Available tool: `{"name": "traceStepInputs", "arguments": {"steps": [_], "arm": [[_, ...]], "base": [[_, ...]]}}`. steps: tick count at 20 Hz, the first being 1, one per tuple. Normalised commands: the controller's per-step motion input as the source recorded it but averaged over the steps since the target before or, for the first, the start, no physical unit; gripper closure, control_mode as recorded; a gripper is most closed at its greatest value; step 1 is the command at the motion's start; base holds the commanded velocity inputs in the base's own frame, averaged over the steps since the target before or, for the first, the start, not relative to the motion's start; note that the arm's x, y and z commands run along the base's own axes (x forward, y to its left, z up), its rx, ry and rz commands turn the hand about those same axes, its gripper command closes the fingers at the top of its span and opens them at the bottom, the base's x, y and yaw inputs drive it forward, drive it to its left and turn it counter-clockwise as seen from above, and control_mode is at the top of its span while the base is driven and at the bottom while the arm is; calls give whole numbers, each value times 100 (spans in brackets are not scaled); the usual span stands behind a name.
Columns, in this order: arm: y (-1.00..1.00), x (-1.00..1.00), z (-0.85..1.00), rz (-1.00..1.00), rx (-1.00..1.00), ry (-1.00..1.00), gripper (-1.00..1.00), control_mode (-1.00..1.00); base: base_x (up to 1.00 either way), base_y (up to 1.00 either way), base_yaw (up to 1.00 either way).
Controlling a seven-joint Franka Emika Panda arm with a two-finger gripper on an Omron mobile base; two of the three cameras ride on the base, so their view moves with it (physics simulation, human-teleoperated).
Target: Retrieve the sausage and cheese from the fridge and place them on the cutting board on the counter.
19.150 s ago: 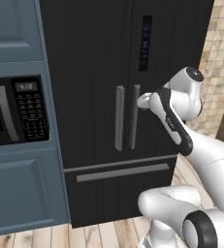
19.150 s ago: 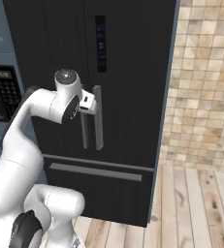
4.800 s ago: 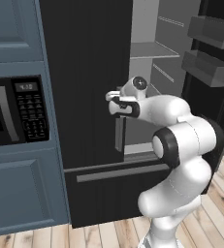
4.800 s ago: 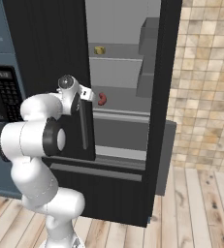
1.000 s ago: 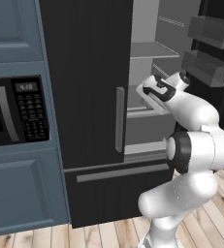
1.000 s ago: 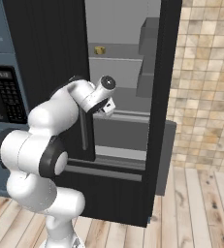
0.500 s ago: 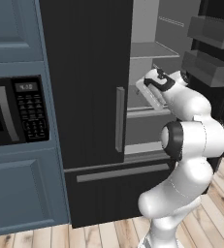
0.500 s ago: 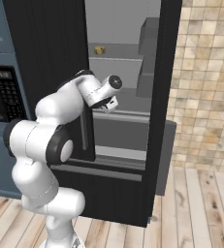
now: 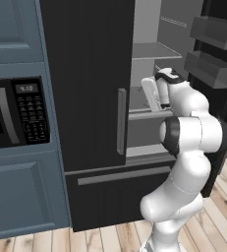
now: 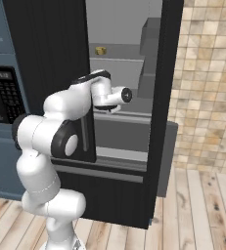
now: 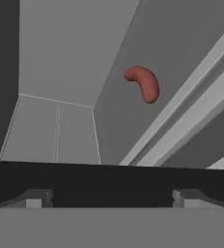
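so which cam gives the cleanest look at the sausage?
Hand view: the sausage lies unobstructed on a grey fridge shelf, curved shape clear. In the left and right base views the arm reaches into the fridge, and I can't make out the sausage there.

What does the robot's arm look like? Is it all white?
Mostly white. The arm is made of smooth, rounded, chunky white segments with dark grey or black bands and round caps at the joints. At its end, the gripper has two small light grey finger tips. No cables show.

Black fridge (image 9: 90,74) (grey shelves), reddish-brown sausage (image 11: 143,83), yellowish cheese (image 10: 101,51)
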Motion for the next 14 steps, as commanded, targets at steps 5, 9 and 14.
{"name": "traceStepInputs", "arguments": {"steps": [5,9,14], "arm": [[0,33,0,3,11,-13,-100,-100],[6,24,0,9,12,-13,-100,-100],[21,17,0,13,7,-10,-100,-100]], "base": [[0,0,0],[0,0,0],[0,0,0]]}}
